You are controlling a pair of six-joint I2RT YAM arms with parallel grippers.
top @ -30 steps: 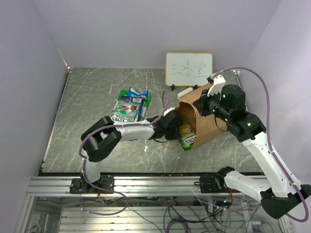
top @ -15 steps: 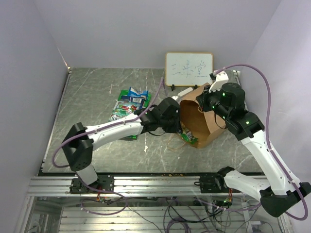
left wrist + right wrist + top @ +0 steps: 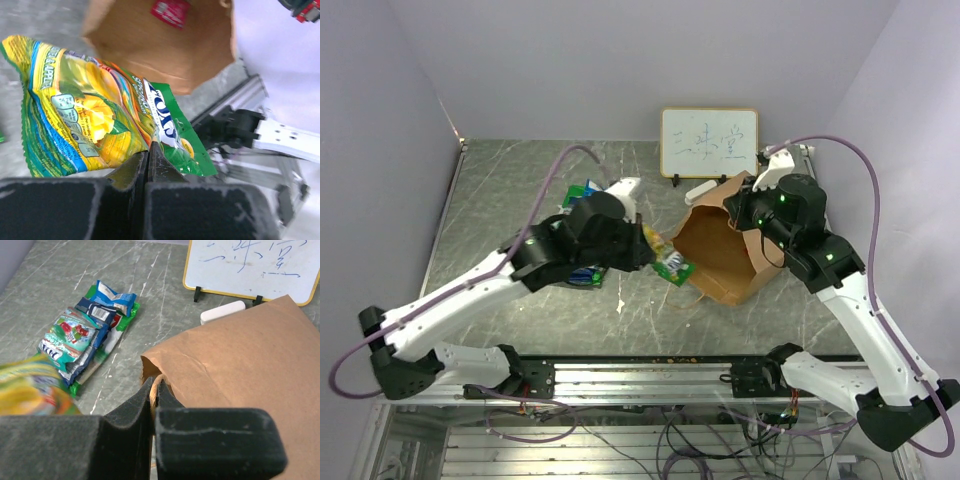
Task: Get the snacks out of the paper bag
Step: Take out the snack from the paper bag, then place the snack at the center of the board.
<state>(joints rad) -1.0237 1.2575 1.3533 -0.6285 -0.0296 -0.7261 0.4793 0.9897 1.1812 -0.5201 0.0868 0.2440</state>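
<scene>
**Left hand** point(image 3: 148, 150): closed, its fingers pinching the lower edge of a yellow-and-green packet point(image 3: 95, 110). The packet hangs tilted just outside the mouth of the paper bag point(image 3: 725, 250). From overhead the wrist covers part of it, and whether it touches the bench point(image 3: 500, 200) cannot be told.

**Right hand** point(image 3: 154, 386): closed on the bag's rim.

**Inside the bag**: a red patch point(image 3: 171, 11) – too blurred to name.

**Other snacks** point(image 3: 85, 340): teal, blue and green packs overlapping on the bench, well left of the bag – the left arm hides some of them from above.

**Whiteboard** point(image 3: 709, 142): behind the bag, writing illegible.
</scene>
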